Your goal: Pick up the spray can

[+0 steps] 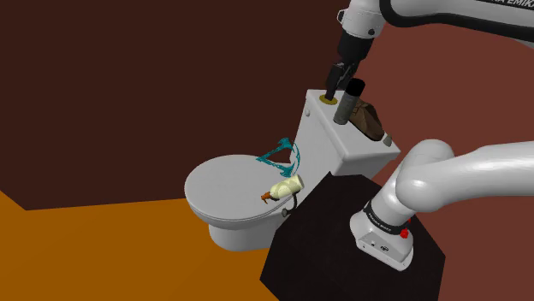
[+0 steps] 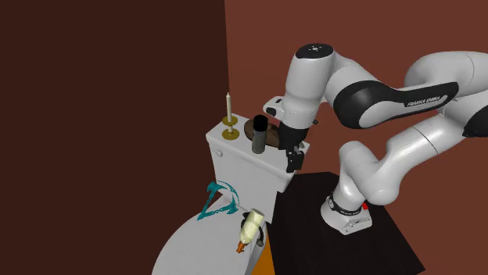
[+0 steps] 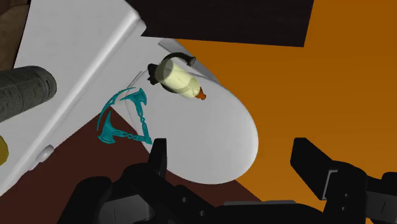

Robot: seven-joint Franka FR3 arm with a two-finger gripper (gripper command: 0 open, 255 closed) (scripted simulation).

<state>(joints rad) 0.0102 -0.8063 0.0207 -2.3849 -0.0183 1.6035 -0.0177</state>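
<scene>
Gripper [image 3: 232, 156]: one, fingers spread, empty.
Spray can [image 2: 260, 134]: one, upright on tank [image 2: 242, 168] top.
Bottle [image 2: 250, 226]: one, at lid [image 1: 227, 184] edge.

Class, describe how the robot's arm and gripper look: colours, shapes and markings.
The arm is glossy white, built of rounded tubular links with dark joints. One link carries black FRANKA EMIKA lettering, and a small red spot sits near the base. The gripper is all black, with two flat, blocky fingers.
</scene>
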